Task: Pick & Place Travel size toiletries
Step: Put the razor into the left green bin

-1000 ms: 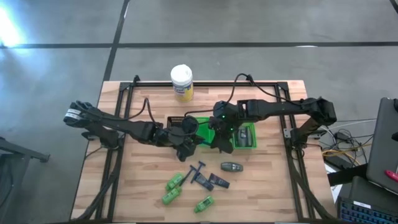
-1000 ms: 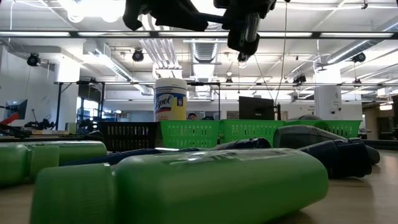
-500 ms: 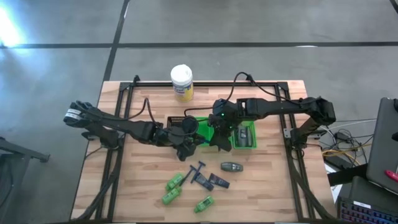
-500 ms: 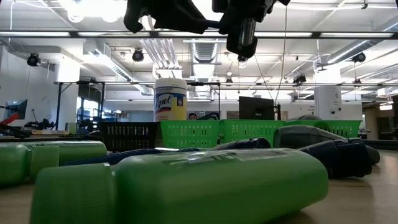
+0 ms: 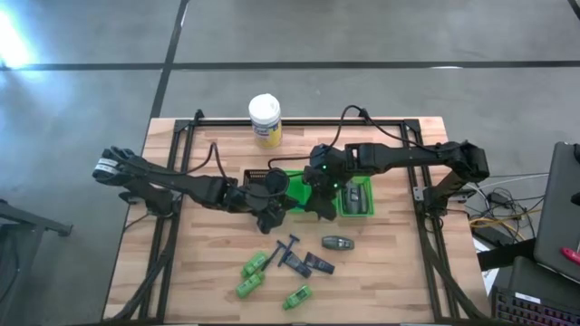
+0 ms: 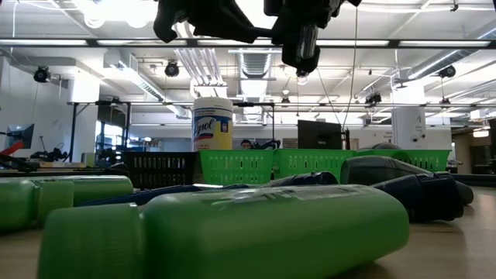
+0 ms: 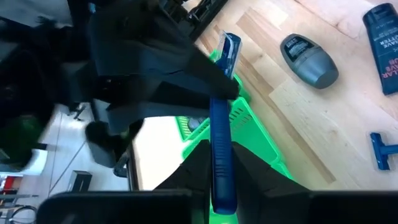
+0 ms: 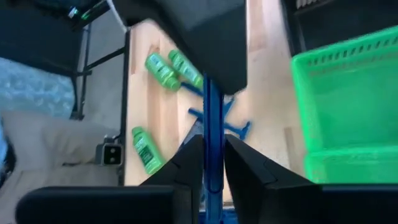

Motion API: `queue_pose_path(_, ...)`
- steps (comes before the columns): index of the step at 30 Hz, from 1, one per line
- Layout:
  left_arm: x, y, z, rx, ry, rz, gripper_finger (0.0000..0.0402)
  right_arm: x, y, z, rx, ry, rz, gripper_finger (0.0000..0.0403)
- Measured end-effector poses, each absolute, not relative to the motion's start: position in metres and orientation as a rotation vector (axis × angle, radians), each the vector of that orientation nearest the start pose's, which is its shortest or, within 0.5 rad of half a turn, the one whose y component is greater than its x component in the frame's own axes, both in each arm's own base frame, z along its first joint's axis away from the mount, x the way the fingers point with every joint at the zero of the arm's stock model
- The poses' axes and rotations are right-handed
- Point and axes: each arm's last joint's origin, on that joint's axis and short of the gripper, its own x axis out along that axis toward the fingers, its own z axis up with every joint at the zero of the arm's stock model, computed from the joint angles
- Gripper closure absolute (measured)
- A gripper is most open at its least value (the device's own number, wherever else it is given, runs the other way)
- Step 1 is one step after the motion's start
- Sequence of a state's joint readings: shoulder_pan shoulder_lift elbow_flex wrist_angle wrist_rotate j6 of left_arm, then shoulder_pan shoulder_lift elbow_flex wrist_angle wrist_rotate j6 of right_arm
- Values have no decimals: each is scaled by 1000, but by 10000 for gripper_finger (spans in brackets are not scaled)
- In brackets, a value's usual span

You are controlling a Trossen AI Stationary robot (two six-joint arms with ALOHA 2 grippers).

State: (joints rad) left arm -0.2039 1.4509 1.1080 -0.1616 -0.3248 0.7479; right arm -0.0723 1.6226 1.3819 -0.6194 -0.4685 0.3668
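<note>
I have one blue razor (image 7: 222, 124) pinched by its handle in both pincers, left pincer (image 5: 272, 214) and right pincer (image 5: 319, 205), mid-frame beside the green bin (image 5: 298, 186). Razors look light, stiff, slick; I'd grip mid-handle.

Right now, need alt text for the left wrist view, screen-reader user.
The left claw is shut on a dark blue razor, its head pointing away from the camera toward the other arm's dark bulk, above the corner of a bright green bin. On the wooden table beyond lie a grey oblong tube, a dark blue packet and a second blue razor.
</note>
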Motion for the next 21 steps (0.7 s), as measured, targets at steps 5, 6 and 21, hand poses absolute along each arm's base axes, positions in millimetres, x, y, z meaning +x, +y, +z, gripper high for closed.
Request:
queue_pose_path(5, 314, -53, 287, 847, 598, -54, 359, 346, -15, 298, 570, 885, 179, 281)
queue_pose_path(6, 313, -52, 285, 843, 624, -37, 361, 345, -15, 299, 570, 886, 178, 264)
queue_pose_path(21, 293, -38, 261, 188, 812, 579, 363, 271, -29, 353, 397, 757, -540, 80)
